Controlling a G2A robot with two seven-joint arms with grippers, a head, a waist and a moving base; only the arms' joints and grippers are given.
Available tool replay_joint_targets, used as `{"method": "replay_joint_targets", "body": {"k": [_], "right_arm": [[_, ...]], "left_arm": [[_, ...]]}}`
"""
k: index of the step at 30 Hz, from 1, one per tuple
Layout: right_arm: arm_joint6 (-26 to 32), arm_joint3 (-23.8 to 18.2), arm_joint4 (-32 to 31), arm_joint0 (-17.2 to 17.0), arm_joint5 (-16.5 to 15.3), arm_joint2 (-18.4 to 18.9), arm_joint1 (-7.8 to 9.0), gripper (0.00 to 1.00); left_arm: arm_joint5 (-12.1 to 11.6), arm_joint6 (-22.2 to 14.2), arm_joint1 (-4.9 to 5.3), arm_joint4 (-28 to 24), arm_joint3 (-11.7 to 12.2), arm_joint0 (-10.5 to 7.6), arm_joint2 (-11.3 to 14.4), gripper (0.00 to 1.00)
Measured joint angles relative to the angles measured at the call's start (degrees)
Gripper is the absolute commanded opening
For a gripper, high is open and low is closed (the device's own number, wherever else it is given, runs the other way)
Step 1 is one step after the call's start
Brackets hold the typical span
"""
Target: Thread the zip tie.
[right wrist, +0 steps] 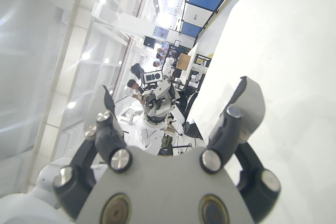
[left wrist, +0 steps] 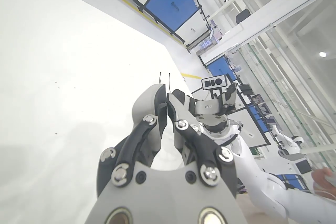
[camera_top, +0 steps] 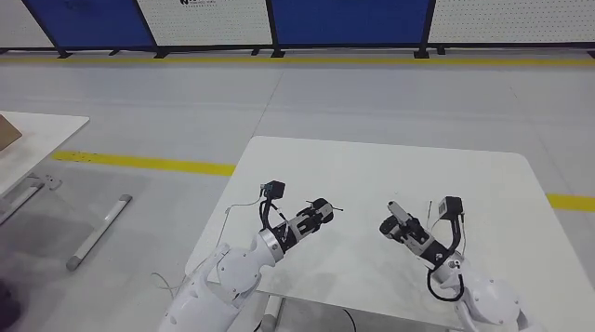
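Zip tie (left wrist: 169,82) sat pinched between the fingertips of the left gripper (left wrist: 167,98), which was clenched on it. Two thin black ends stuck out just past the tips, side by side, above the white bench (left wrist: 65,51). Right gripper (right wrist: 174,89) was released, fingers spread wide, well apart from the zip tie, facing the left gripper.

Two hands (camera_top: 323,208) (camera_top: 393,212), one table (camera_top: 390,160), two zip tie tips (left wrist: 160,76) (left wrist: 169,76).

White table (camera_top: 390,165), rounded corners; few tiny dark specks (left wrist: 56,82) on surface.
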Motion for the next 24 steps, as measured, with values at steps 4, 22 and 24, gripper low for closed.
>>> {"method": "replay_joint_targets", "body": {"k": [4,22,24], "right_arm": [[2.36,-4.42,-7.32,-1.21,6.90,5.50,1.46,1.00],[7.16,-10.10,-10.45,-2.52,21.83,15.05,3.26,1.00],[6.89,-10.53,-12.46,-2.30,21.27,15.27,3.40,1.00]], "left_arm": [[0.00,0.00,0.00,0.00,0.00,0.00,0.00,0.00],[0.00,0.00,0.00,0.00,0.00,0.00,0.00,0.00],[0.00,0.00,0.00,0.00,0.00,0.00,0.00,0.00]]}}
